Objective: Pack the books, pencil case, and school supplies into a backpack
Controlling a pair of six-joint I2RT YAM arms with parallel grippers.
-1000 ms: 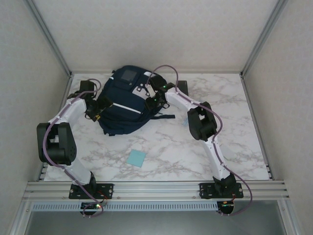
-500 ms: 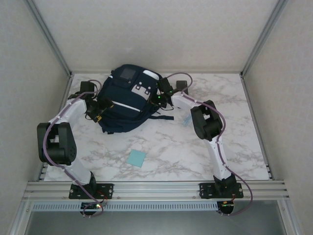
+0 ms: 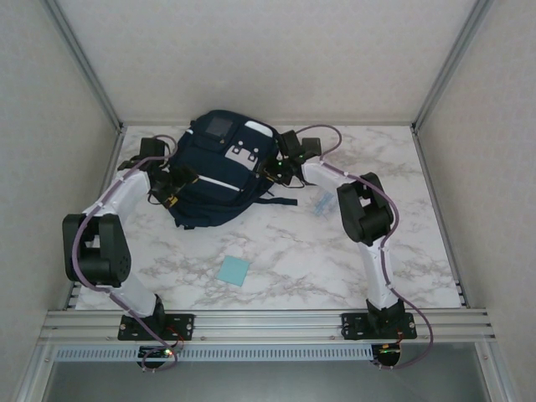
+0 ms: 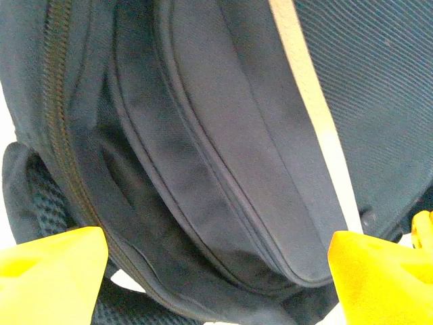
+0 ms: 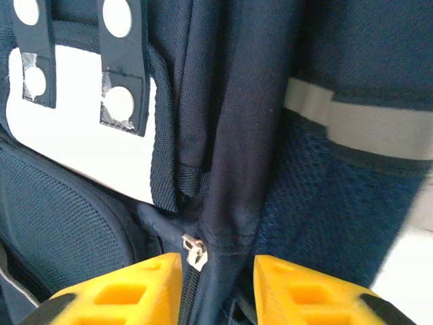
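Note:
The navy backpack (image 3: 209,180) lies at the back of the table, its grey patch towards the wall. My left gripper (image 3: 172,186) is at its left side. In the left wrist view the left gripper (image 4: 216,250) is open wide, with the backpack's (image 4: 223,135) edge between the yellow fingers (image 4: 51,271). My right gripper (image 3: 280,167) is at the backpack's right side. In the right wrist view the right gripper (image 5: 216,271) has its jaws partly apart around a fabric fold and a metal zipper pull (image 5: 195,252). Of the school supplies, the light-blue pad (image 3: 234,270) and the clear packet (image 3: 322,203) lie on the table. Books and pencil case are out of view.
The marble table (image 3: 402,243) is bounded by aluminium posts and white walls on three sides. A dark strap (image 3: 280,199) trails from the backpack towards the right arm. A white patch with dark tabs (image 5: 74,135) sits just left of the right gripper.
The right gripper has moved right a little. The left arm has not moved.

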